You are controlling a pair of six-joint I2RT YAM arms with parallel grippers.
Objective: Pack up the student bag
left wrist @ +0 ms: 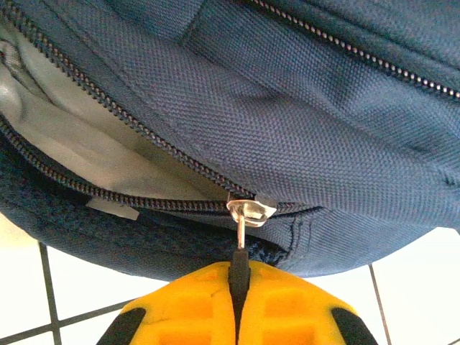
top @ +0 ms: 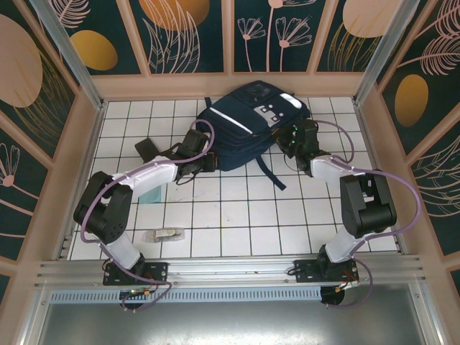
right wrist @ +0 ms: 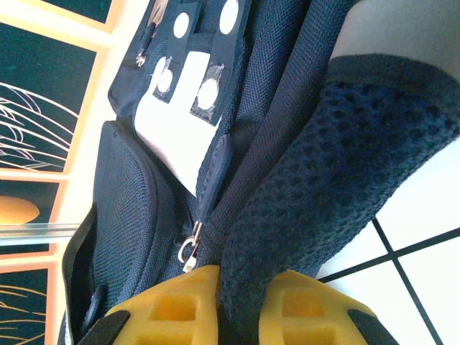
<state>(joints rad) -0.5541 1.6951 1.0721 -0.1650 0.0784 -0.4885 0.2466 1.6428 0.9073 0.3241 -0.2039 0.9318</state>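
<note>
**Operator:** What is the work surface presenting?

**Technician:** A white tiled table (top: 237, 215) is lying inside a booth. Panelled walls (top: 187, 36) painted with leaf and disc patterns are enclosing it at the back and on both sides. Metal posts (top: 68, 50) are standing at the far corners.

**Operator:** Where is the student bag sitting?

**Technician:** The student bag (top: 248, 126) is lying flat at the far middle of the tiles, with one end near the back wall. A loose strap (top: 273, 176) is trailing from it toward the arms.

**Operator:** What is each end effector doing?

**Technician:** The left gripper (left wrist: 239, 277) is pinching the zipper pull (left wrist: 248, 210) of a partly open compartment, its fingers closed together on the tab. The right gripper (right wrist: 241, 291) is clamping the mesh shoulder pad (right wrist: 323, 187) at the bag's right side, with the padding filling the gap between its fingers.

**Operator:** Which edges and bare areas are bordering the arms?

**Technician:** The left arm is reaching across the left half of the table, and the right arm is bending close to the right wall. Bare tiles are lying between the two arms in the near middle. A small packet (top: 167, 235) is resting near the front left, beside the left arm. A metal rail (top: 237, 269) is running along the near edge.
</note>
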